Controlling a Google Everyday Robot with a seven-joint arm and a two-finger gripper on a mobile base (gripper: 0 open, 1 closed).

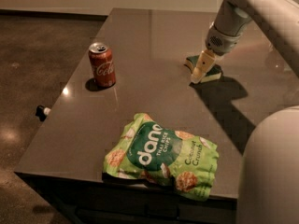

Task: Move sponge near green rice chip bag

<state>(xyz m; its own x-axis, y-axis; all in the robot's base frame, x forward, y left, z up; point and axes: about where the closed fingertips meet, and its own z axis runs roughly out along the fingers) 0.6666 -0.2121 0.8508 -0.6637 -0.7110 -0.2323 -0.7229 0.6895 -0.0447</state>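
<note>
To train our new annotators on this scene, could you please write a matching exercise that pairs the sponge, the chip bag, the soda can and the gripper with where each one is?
Things:
1. sponge
2. green rice chip bag
3. red soda can
4. gripper

Places:
A. lying flat by the front edge of the table
B. standing upright near the left edge in the view
C. reaching down from the upper right, at the sponge
D. far right on the tabletop, partly hidden by the gripper

Pairs: 1-D, 2-A, 3-B, 4-C
</note>
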